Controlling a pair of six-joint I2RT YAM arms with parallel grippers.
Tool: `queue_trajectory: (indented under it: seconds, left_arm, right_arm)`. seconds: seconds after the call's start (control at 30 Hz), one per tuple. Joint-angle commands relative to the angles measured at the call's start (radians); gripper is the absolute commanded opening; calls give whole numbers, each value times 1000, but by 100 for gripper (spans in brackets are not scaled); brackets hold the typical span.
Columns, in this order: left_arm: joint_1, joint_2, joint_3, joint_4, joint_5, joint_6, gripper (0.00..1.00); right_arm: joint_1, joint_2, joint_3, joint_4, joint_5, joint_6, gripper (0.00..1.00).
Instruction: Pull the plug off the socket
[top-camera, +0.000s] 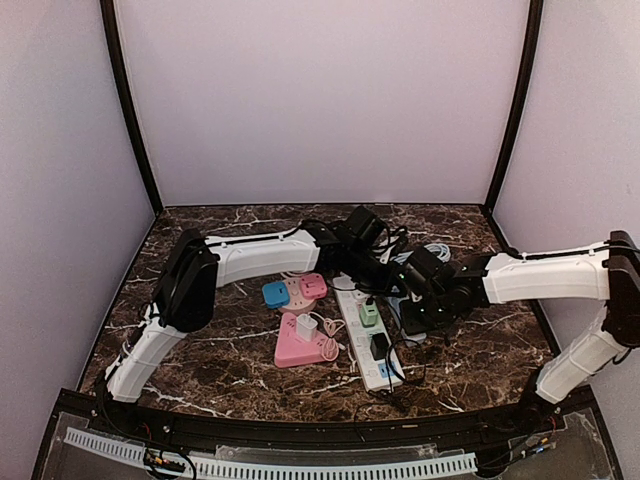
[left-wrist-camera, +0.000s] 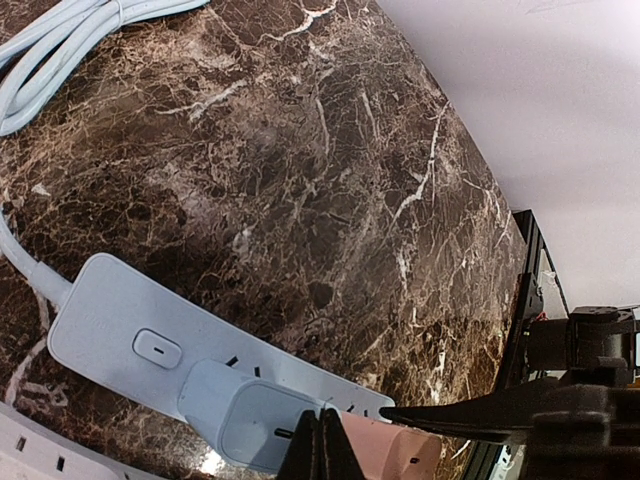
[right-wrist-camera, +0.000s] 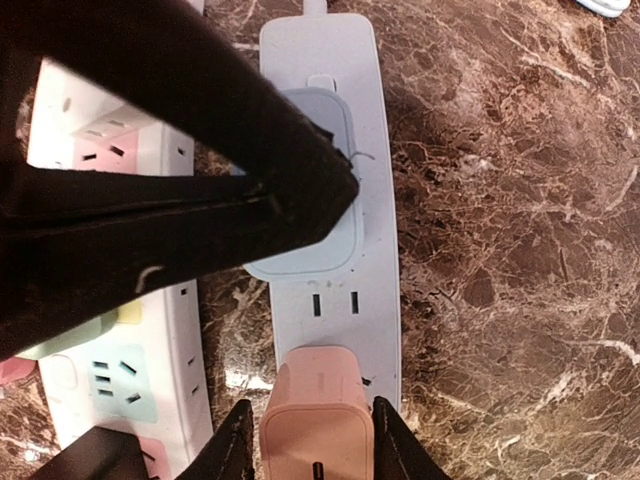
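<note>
Both arms reach in over the table (top-camera: 230, 372) to the pale strip (right-wrist-camera: 335, 310) — the left gripper (left-wrist-camera: 320, 440), fingers pinched together, rests its tip on a blue adapter (left-wrist-camera: 245, 420). The right gripper (right-wrist-camera: 313, 405) points down, part open around the pink plug (right-wrist-camera: 320, 435) — seated at the strip's end.

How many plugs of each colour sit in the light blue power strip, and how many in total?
blue plug: 1
pink plug: 1
total: 2

A marble table (top-camera: 220, 350) bears a white power strip (top-camera: 358, 335), a pale-blue power strip (right-wrist-camera: 380, 250) and a pink triangular socket (top-camera: 295, 352).
</note>
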Motion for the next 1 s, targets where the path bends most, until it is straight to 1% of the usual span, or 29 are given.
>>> queue_trajectory:
  seconds: [0.0,0.1,0.23,0.37,0.5,0.67,0.73,0.83,0.87,0.97]
  left_arm:
    - [-5,19,-64,-141,-49,8,0]
    - [-5,19,-66,-140,-51,5,0]
    - [-6,21,-67,-139,-53,4,0]
    - [-6,23,-74,-142,-57,6,0]
    - [-7,23,-79,-144,-63,6,0]
    - [-7,28,-77,-151,-69,7,0]
    - [-7,29,-77,-153,-68,7,0]
    - [-7,29,-73,-154,-66,8,0]
    - [-7,29,-74,-155,-66,9,0]
    - [-8,29,-73,-155,-66,9,0]
  right_arm:
    - [10,10,2,-23,16,30,36]
    - [10,-18,-2,-20,36,35,33]
    - [10,-62,3,-16,61,25,32]
    - [10,-73,17,-5,56,2,24]
    - [18,-59,37,-21,55,-4,10]
    - [25,-65,58,-52,69,-4,8]
    - [25,-65,65,-62,73,-6,12]
    - [25,-56,73,-87,73,4,33]
    - [25,-59,66,-88,74,9,37]
    - [23,-73,36,-77,69,15,43]
